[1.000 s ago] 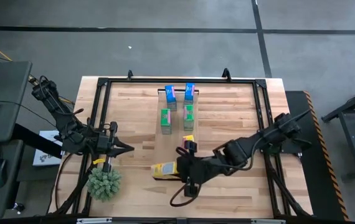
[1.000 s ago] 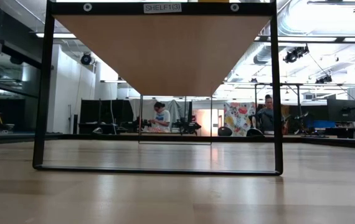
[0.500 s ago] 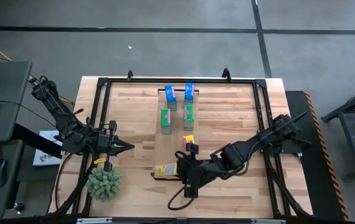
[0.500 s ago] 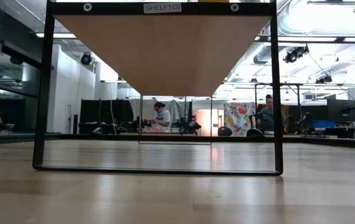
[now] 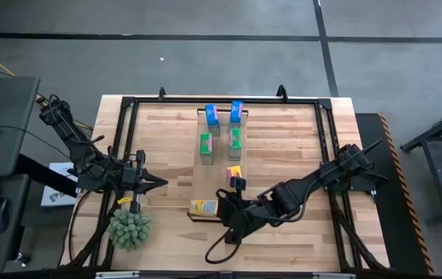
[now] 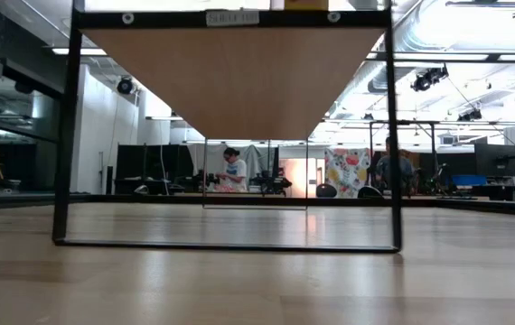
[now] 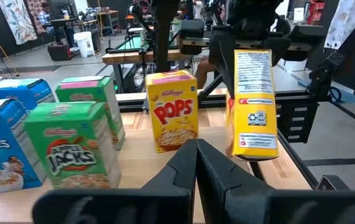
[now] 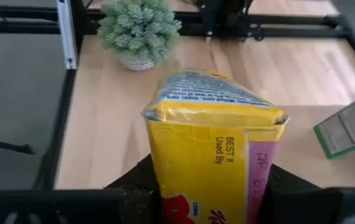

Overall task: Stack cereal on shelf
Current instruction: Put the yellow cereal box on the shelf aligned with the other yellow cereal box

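Right gripper [image 5: 218, 209] from above has a yellow cereal box [image 5: 203, 208] clamped over the near end of the shelf [image 5: 219, 167], lined up behind the blue, green and yellow ones. From the left wrist we see it hanging beside the standing Pops box [image 7: 172, 110]; the left gripper [image 7: 196, 149] waits pinched closed. Right wrist view just gives us the box [image 8: 212, 149] squeezed between the fingers, plant [image 8: 140, 28] beyond.

Bare shelf [image 5: 267, 143] lies open. Toward twelve the standing yellow box [image 5: 234, 173] blocks me — green [image 5: 236, 139] and blue boxes [image 5: 236, 113] behind it.
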You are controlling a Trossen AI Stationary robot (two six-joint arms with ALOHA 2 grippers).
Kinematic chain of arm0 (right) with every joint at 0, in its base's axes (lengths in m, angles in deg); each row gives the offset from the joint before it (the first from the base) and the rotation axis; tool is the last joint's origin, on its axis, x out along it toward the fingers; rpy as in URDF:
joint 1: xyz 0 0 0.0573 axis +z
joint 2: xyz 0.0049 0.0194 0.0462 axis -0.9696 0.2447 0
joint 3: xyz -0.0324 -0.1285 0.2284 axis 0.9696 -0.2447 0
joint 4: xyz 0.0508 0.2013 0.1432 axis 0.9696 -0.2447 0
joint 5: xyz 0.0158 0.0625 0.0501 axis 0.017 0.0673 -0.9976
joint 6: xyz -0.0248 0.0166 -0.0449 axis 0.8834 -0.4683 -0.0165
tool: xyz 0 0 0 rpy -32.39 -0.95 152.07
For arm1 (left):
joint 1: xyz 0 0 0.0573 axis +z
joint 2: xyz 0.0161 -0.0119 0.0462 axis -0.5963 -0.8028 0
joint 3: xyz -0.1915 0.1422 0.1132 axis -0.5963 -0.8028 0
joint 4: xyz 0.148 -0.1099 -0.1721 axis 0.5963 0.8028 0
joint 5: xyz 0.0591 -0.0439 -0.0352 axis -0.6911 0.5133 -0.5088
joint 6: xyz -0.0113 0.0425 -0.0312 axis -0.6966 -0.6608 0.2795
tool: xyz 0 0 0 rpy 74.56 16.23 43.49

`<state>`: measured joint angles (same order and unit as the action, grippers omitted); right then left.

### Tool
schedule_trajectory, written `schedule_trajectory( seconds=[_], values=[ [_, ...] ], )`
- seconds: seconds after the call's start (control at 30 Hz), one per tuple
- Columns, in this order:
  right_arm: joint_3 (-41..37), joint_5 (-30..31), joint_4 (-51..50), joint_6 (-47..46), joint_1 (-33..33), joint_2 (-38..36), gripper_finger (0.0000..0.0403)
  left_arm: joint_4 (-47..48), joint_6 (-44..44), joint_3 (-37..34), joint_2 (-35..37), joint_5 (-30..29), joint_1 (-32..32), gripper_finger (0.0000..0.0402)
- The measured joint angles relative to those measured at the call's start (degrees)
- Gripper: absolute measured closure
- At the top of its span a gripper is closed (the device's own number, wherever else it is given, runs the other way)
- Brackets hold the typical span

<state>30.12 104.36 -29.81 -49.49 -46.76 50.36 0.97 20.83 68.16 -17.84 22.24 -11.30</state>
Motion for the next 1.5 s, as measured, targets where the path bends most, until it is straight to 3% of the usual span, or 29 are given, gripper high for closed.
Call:
schedule_trajectory(
  seconds=[0.53,0.87,1.5],
  values=[
    [2.0,3.3,3.6,4.4,0.1,0.1,0.0284,0.0,0.0,0.0,0.0,0.0,0.0,0.0402],
    [1.8,3.9,-5.7,-2.3,-0.6,0.1,0.0284,0.0,0.0,0.0,-1.3,0.0,0.0,0.0401],
    [1.7,1.0,-10.5,-7.2,-1.7,0.1,0.0284,-0.4,1.0,0.0,-2.9,-0.2,2.7,0.0401]
  ],
)
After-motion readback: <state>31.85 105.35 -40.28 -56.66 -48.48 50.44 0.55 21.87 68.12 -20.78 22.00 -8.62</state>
